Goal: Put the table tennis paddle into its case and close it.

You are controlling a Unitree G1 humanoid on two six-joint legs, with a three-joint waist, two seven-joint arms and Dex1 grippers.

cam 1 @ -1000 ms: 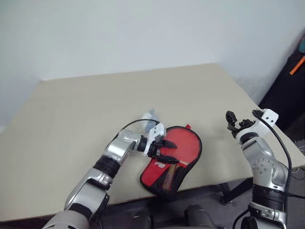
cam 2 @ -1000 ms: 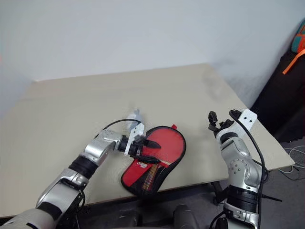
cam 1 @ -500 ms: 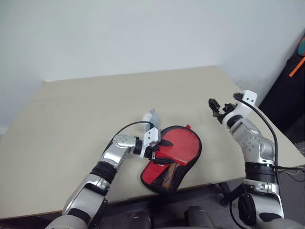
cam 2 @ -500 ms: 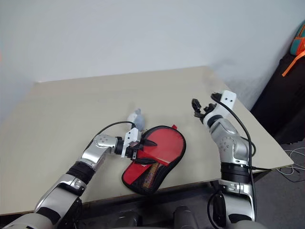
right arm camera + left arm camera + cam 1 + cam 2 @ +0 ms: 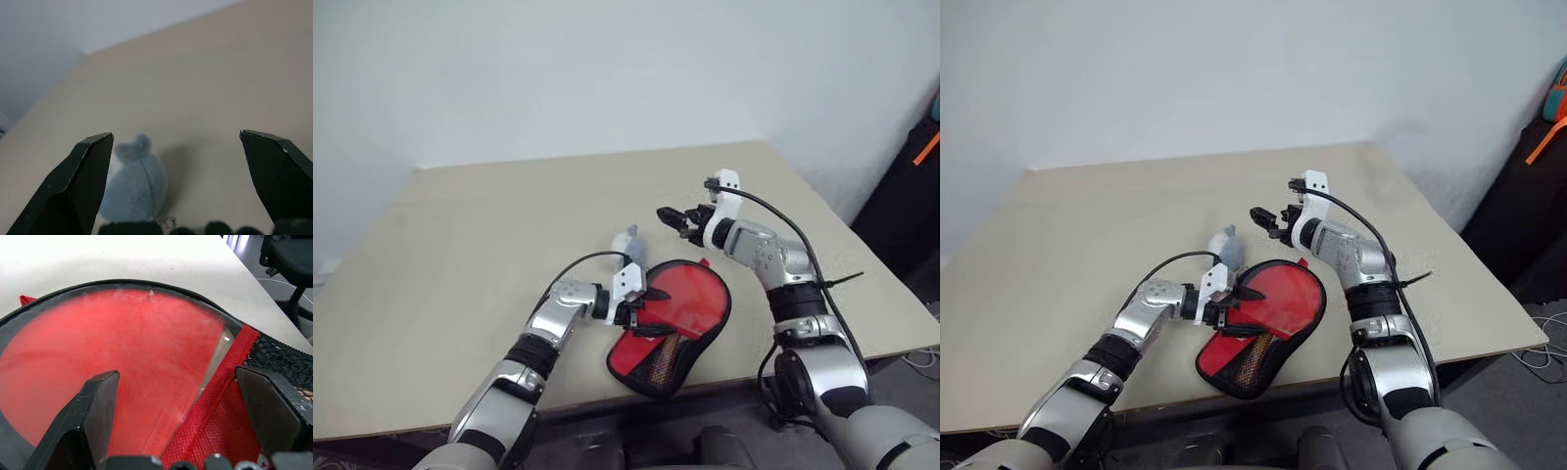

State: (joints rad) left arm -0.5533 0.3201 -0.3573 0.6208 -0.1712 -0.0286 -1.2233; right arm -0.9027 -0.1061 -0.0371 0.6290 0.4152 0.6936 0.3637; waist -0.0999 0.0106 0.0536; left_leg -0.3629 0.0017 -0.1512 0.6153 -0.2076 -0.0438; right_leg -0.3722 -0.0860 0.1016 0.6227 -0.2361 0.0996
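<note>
The red case [image 5: 674,315] with black edging lies flat near the table's front edge, mesh end toward me. A red surface, seemingly the paddle's face [image 5: 122,357], shows through the case's clear plastic half; its handle is hidden. My left gripper [image 5: 649,311] is open at the case's left side, one finger [image 5: 93,416] over the clear half and the other [image 5: 269,411] over the mesh part. My right gripper [image 5: 678,218] hangs open above the table just behind the case, pointing left toward a small grey-blue plush charm [image 5: 137,186].
The plush charm [image 5: 626,242] lies on the beige table [image 5: 489,235] just behind the case's left side. A small red tab [image 5: 702,261] sticks out of the case's far rim. A dark bag with an orange strap [image 5: 913,176] stands beyond the table's right edge.
My right arm has swung left and forward, from the table's right edge to above the table behind the case. The left gripper has stayed open at the case.
</note>
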